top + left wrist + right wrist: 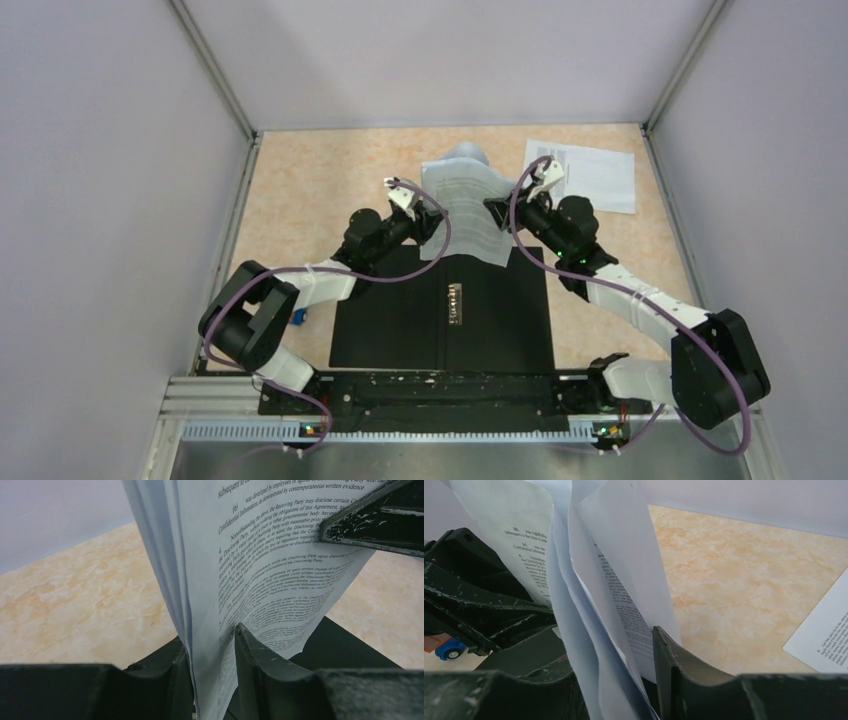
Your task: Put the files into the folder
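The folder [400, 325] lies open on the table, black inside up, with its metal clip [455, 303] on the spine. A stack of white printed files [465, 215] stands curled over its far edge, held up between both arms. My left gripper [432, 217] is at the stack's left edge. In the left wrist view the files [260, 555] run between its fingers [212, 645], which stand apart, the sheets loose in the gap. My right gripper [497, 212] is at the right edge. Its jaws [616, 670] are also apart around fanned files [589, 580].
One more printed sheet [585, 175] lies flat at the back right of the marbled table [320, 190]. A small blue-and-orange block [299, 317] sits by the left arm, left of the folder. Grey walls close in the table on three sides.
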You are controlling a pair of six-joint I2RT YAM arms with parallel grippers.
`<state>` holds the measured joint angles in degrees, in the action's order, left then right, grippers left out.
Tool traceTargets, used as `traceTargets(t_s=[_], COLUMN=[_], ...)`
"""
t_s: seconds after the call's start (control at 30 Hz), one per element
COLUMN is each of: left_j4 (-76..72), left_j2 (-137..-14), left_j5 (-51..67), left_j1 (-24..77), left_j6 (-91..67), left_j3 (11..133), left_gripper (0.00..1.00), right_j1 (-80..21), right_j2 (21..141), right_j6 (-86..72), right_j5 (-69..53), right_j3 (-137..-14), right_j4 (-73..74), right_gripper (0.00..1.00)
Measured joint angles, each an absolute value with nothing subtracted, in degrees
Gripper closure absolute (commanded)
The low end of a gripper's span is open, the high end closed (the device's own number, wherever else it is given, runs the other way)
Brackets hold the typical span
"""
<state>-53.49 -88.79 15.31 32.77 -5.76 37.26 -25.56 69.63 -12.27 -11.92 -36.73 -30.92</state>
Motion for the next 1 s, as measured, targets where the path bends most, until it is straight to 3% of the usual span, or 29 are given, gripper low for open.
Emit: traceTargets(t_s=[0.17, 0.27, 0.33, 0.47, 0.77, 1.0], left_j4=[-53.47, -53.43, -53.36, -50.06, -24.36, -7.42], left_j2=[-88.79, -88.79, -88.79, -87.18, -66.7, -60.49], left_j5=[15.38, 15.57, 15.77, 16.88, 21.67, 25.82], left_j1=[32.77, 32.77, 32.77, 32.77, 32.77, 32.77], left_j6=[-5.52, -5.32, -5.02, -3.73, 8.14, 13.61], left_j3=[37.26, 37.26, 37.28, 37.78, 51.46, 69.06], left_gripper=[0.8, 1.0, 1.0, 1.0, 1.0, 1.0], right_j1=[-25.56, -25.56, -25.43, -23.86, -18.04, -17.85], right_j2=[70.91, 71.07, 71.07, 70.65, 62.43, 57.47], right_j6=[-12.67, -12.67, -12.67, -12.93, -14.44, -14.81], right_j5=[-12.69, -12.86, -12.91, -13.43, -18.24, -24.71], right_j3=[-36.73, -36.75, -36.75, -36.95, -43.97, -52.23], right_j4=[-30.87, -30.65, -30.59, -29.58, -24.97, -25.61], right_gripper=[0.62, 0.62, 0.59, 0.43, 0.06, 0.01])
